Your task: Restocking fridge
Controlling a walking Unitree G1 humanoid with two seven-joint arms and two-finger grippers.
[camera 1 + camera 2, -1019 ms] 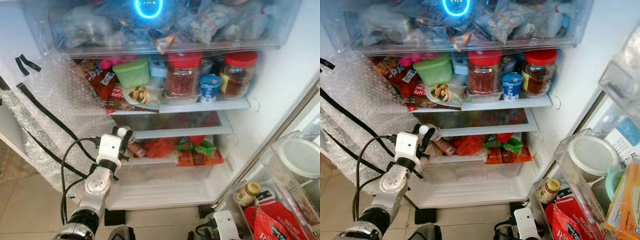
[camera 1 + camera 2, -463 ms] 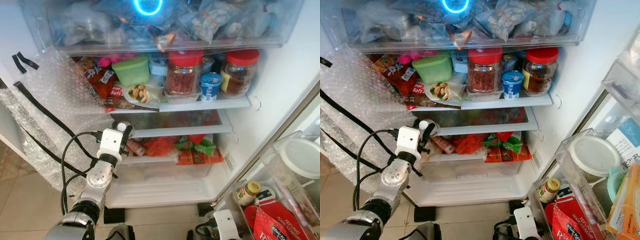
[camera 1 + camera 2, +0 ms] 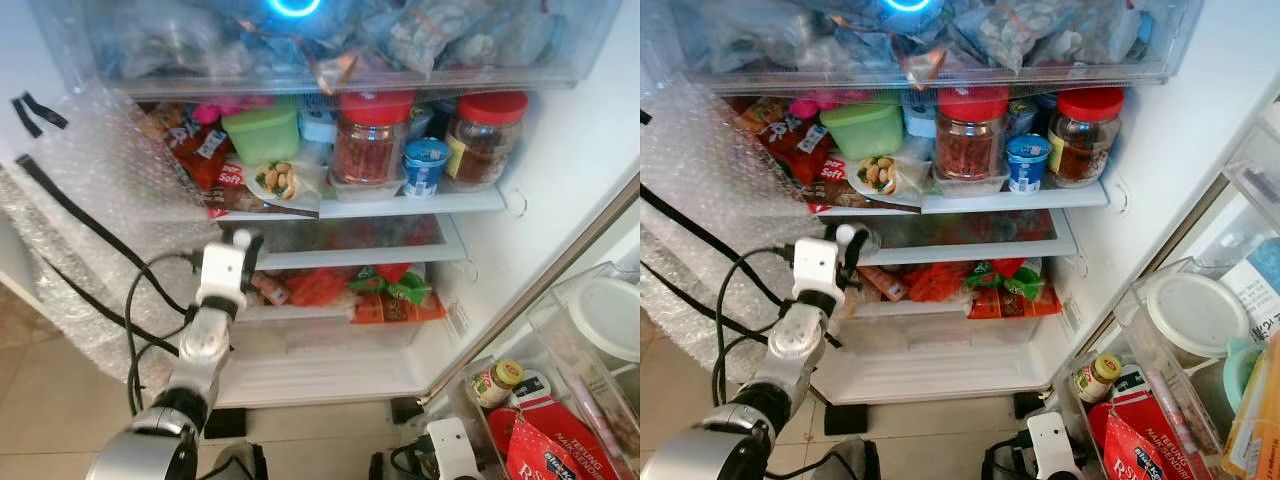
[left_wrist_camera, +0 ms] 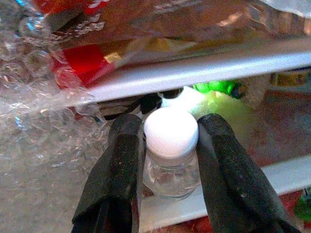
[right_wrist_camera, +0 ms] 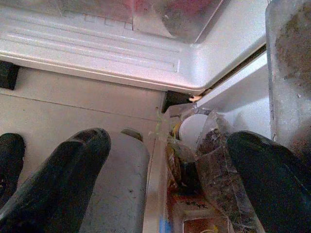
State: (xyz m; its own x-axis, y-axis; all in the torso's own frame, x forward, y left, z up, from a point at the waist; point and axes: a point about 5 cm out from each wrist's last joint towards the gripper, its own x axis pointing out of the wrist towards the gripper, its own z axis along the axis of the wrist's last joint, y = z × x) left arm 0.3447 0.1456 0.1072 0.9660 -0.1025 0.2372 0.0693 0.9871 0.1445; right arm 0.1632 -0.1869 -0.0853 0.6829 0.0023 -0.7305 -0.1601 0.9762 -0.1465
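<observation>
left eye view: open fridge (image 3: 560, 150) seen from above; the left gripper (image 3: 243, 243) is raised to the left end of the second shelf (image 3: 350, 258), its black fingers pinching a small bottle (image 3: 240, 239) of which little more than the white cap can be made out here. the top drawer (image 3: 330, 45) is cut off by the frame edge and its bagged contents are blurred behind the clear wall. on the upper shelf (image 3: 400, 208) stand a green tub (image 3: 262, 135), two red-lidded jars (image 3: 370, 138) and a blue-capped cup (image 3: 425, 165); red and green packets (image 3: 390, 295) lie under the second shelf. bubble wrap (image 3: 90, 220) with black tape strips covers the left wall. door bin (image 3: 560, 400) at lower right holds a small yellow-lidded jar (image 3: 498, 384), a red carton (image 3: 545, 445) and a white-lidded tub (image 3: 605, 315), the carton and tub cropped at the edge. tiled floor (image 3: 40, 400) below. right eye view: same scene; part of the right arm's white housing (image 3: 1050, 445) shows at the bottom edge. left wrist view: both fingers (image 4: 121, 170) are closed against the sides of the clear bottle (image 4: 171, 165) just under its white cap, in front of the shelf edge; what lies beyond is out of focus. right wrist view: right gripper (image 5: 165, 174) hangs low with its fingers (image 5: 63, 179) spread wide apart, nothing between them, above the floor by the fridge's lower corner; bagged items in the door bin are hard to identify.
</observation>
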